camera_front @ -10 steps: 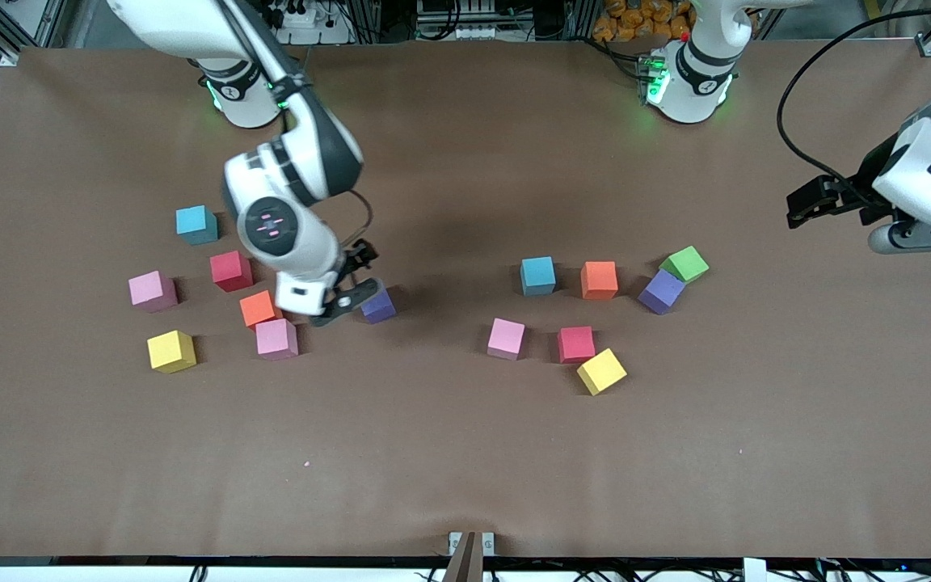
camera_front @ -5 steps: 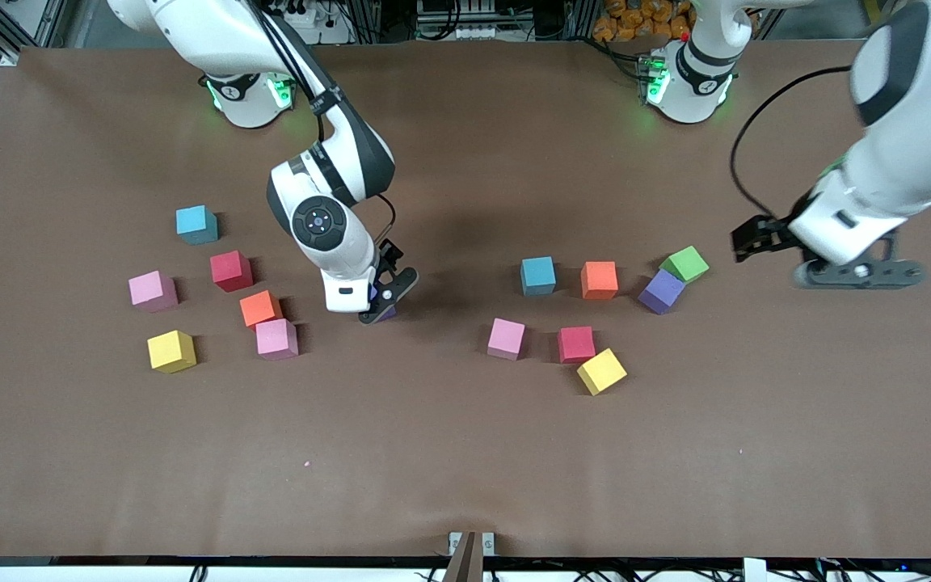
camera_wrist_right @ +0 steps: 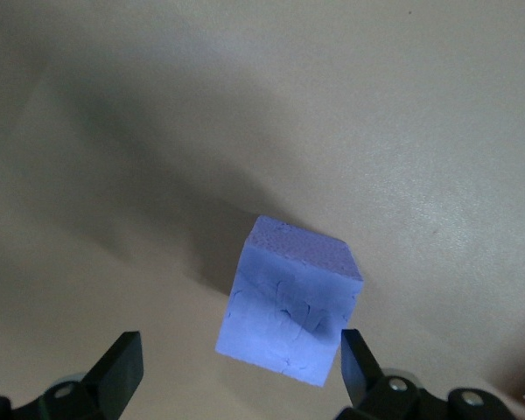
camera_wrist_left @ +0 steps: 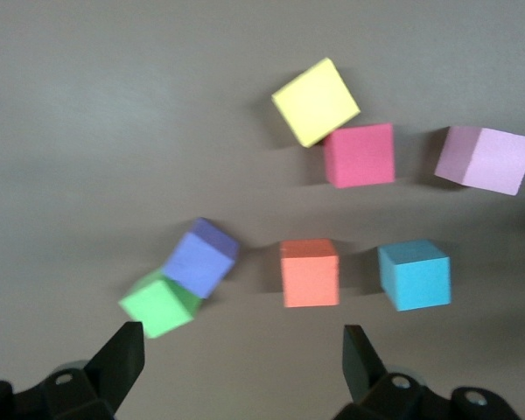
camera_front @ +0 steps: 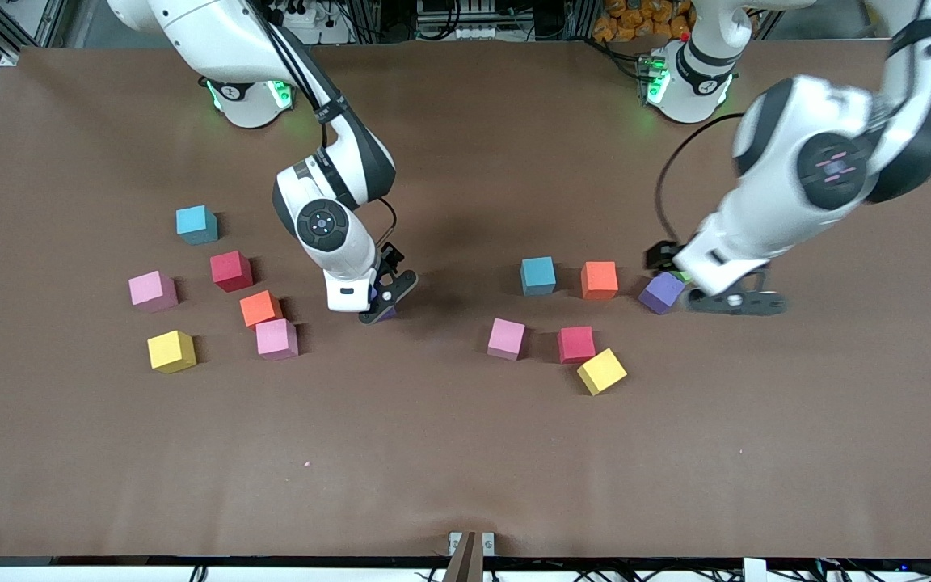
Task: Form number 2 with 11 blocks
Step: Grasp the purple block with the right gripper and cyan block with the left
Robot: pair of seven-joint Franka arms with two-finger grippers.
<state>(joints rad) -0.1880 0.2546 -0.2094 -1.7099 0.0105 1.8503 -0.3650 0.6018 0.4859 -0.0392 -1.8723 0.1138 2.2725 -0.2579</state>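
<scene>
Brown tabletop (camera_front: pixel 465 453), coloured blocks scattered in two loose clusters, one toward each arm's end; number 2 not begun. Right gripper (camera_wrist_right: pixel 236 372) spread wide, low over purple block (camera_wrist_right: pixel 289 302) near tabletop middle, nothing grasped. Left gripper (camera_wrist_left: pixel 243 354) also spread, empty, over second purple block (camera_wrist_left: pixel 199 259) touching green cube (camera_wrist_left: pixel 160 304). Blocks look like light matte foam: slightly soft, not slippery, unlikely to break. Best hold probably across two flat parallel sides, squared to faces.

Both arms (camera_front: pixel 328 174) have glossy white shells with dark grey joints, black cables, green-lit bases (camera_front: pixel 688 77), and black grippers (camera_front: pixel 387 293).
</scene>
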